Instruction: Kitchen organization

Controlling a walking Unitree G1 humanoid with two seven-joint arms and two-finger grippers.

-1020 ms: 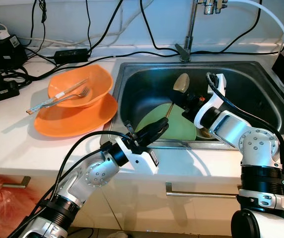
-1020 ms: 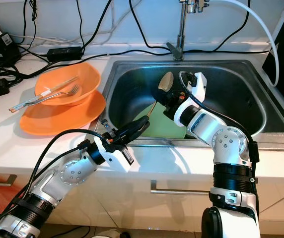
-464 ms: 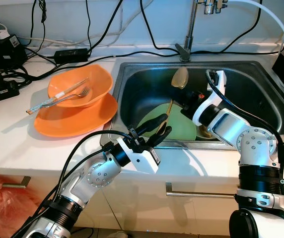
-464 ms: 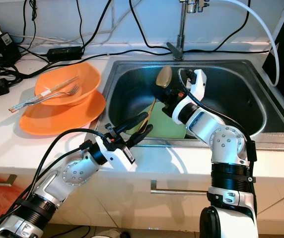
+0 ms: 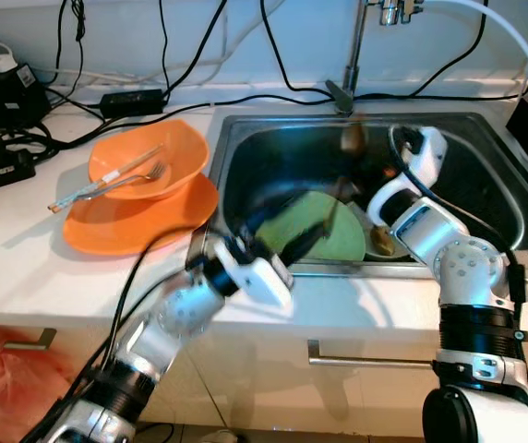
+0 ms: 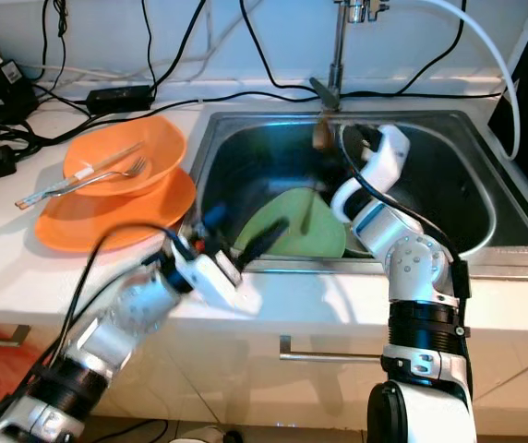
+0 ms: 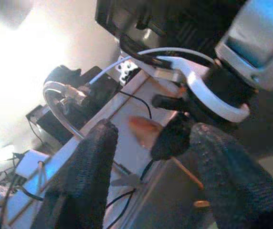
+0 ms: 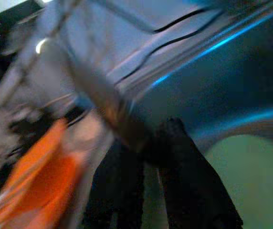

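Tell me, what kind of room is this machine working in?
Most likely a home kitchen: a stainless steel sink with a metal tap is set in a white countertop, and an orange bowl sits on an orange plate beside it.

The 2 eye views look forward and down from the head at the sink [image 5: 486,175] and counter [image 5: 24,268], sharing nearly the same scene. Each wrist view looks closely along its own black fingers [image 7: 91,176], blurred, toward the sink area.
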